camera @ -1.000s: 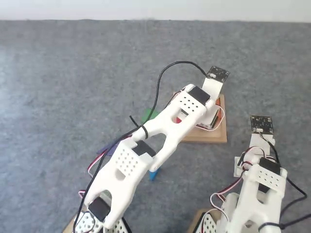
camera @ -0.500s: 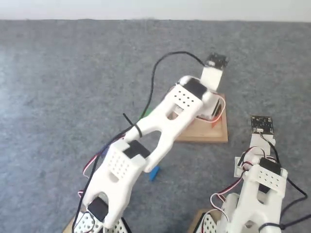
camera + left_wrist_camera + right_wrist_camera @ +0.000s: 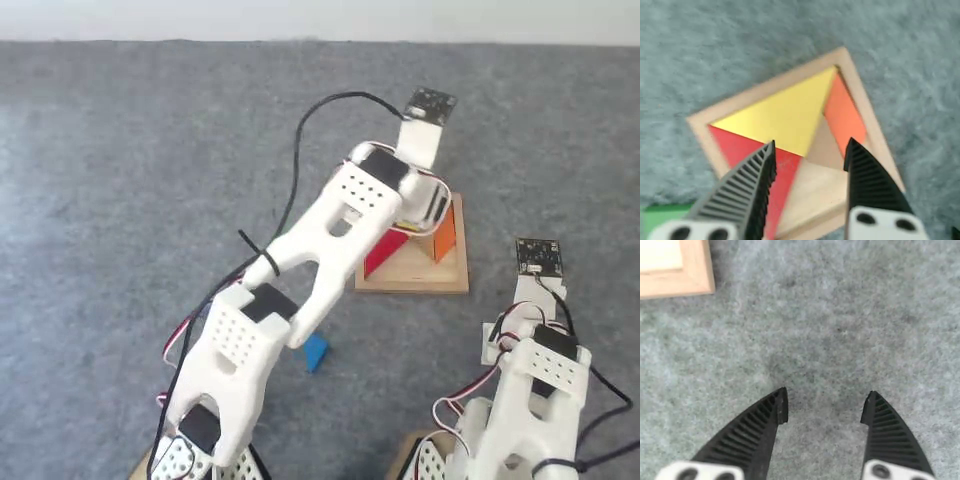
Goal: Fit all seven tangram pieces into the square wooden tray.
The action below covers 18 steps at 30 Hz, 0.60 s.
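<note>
Wood first: found the square wooden tray at 3 o'clock from the middle of the grey carpet, seen from on high. Counted three pieces inside. Placed the orange piece at the tray's 3 o'clock side and the red triangle toward its 8 o'clock. Saw from the left wrist a yellow triangle lying flat along one rim, touching red on one flank and orange on the other, with bare wood floor beyond its point. Found the left gripper hovering above the tray, jaws apart and holding nothing, one fingertip over the red triangle and the other over bare wood beside the orange piece. Noted a green piece on the carpet just outside the tray's 9 o'clock side. Spotted a blue piece alone on the carpet at 7 o'clock from the tray, well apart from it, just beside the left arm. Found the right arm between 4 and 5 o'clock from the tray. Saw the right gripper over bare carpet, jaws likewise spread and empty, with a tray corner near.
</note>
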Each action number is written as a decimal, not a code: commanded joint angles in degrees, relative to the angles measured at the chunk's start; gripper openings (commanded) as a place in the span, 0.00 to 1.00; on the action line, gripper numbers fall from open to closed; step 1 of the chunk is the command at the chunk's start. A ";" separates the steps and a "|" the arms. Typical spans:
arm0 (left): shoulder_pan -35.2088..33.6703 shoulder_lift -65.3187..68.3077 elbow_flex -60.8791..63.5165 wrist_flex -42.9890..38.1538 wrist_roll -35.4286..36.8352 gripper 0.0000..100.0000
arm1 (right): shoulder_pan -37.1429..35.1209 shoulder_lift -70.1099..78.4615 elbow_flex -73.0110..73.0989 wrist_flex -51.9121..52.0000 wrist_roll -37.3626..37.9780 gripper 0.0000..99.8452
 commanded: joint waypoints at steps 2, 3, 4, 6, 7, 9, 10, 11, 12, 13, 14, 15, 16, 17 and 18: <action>-8.09 -3.87 -1.10 -1.05 -0.70 0.21 | -0.57 -1.63 -0.18 -0.84 0.70 0.25; -9.41 -4.66 0.48 -2.02 -1.23 0.21 | -0.57 -1.63 -0.18 -0.84 0.70 0.25; -10.02 -5.63 2.68 -3.16 -2.46 0.21 | -0.57 -1.63 -0.18 -0.84 0.70 0.25; -10.73 -8.62 9.27 -7.12 -3.60 0.21 | -0.57 -1.63 -0.18 -0.84 0.70 0.25; -10.73 -10.64 13.67 -9.85 -3.96 0.21 | -0.57 -1.63 -0.18 -0.84 0.70 0.25; -10.73 -16.70 23.87 -16.97 -4.04 0.21 | -0.57 -1.63 -0.18 -0.84 0.70 0.25; -10.90 -20.66 29.76 -21.01 -4.04 0.21 | -0.57 -1.63 -0.18 -0.84 0.70 0.25; -11.52 -25.05 35.56 -25.23 -4.22 0.21 | -0.57 -1.63 -0.18 -0.84 0.70 0.25; -12.22 -29.80 41.27 -29.01 -5.36 0.21 | -0.57 -1.63 -0.18 -0.84 0.70 0.25; -13.19 -34.81 46.55 -32.26 -7.03 0.21 | -0.57 -1.63 -0.18 -0.84 0.70 0.25; -14.24 -39.47 51.56 -34.37 -8.62 0.21 | -0.57 -1.63 -0.18 -0.84 0.70 0.25; -15.65 -44.04 55.60 -34.99 -10.20 0.21 | -0.57 -1.63 -0.18 -0.84 0.70 0.25; -17.23 -47.91 58.95 -35.08 -11.34 0.21 | -0.57 -1.63 -0.18 -0.84 0.70 0.25; -19.08 -51.69 62.02 -34.64 -12.31 0.21 | -0.57 -1.63 -0.18 -0.84 0.70 0.25; -21.45 -54.68 64.57 -33.41 -12.84 0.21 | -0.57 -1.63 -0.18 -0.84 0.70 0.25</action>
